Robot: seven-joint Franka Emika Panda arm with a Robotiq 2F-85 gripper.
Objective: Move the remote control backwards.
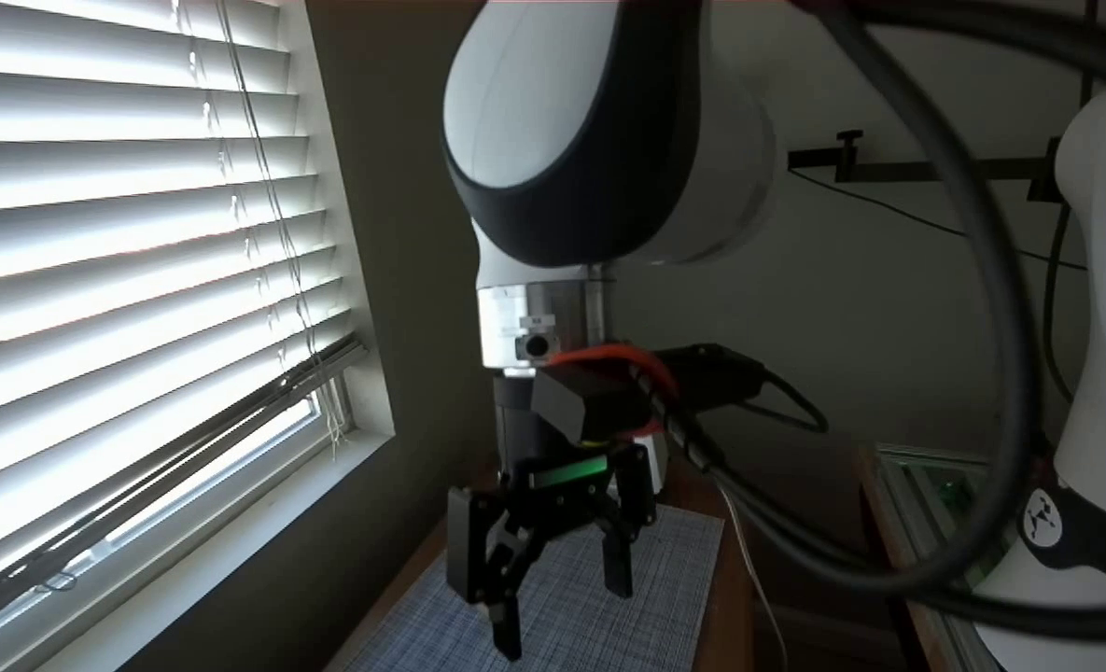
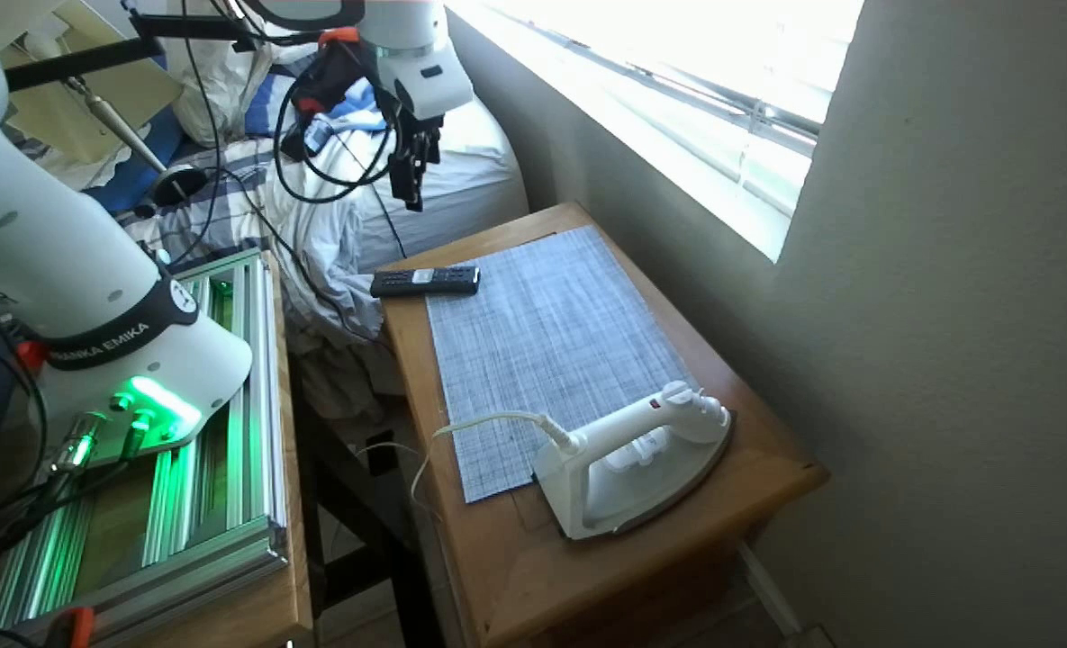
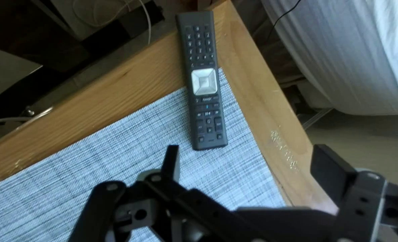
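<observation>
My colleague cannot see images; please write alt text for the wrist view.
A dark remote control lies partly on a bluish woven placemat, partly on a wooden table. The open pincer, holding nothing, shows at the bottom.

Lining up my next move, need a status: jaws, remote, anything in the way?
Jaws open, empty. Remote control, one end on placemat, other at edge of wooden table. Clothes iron at placemat's opposite end, likely not in the way.
</observation>
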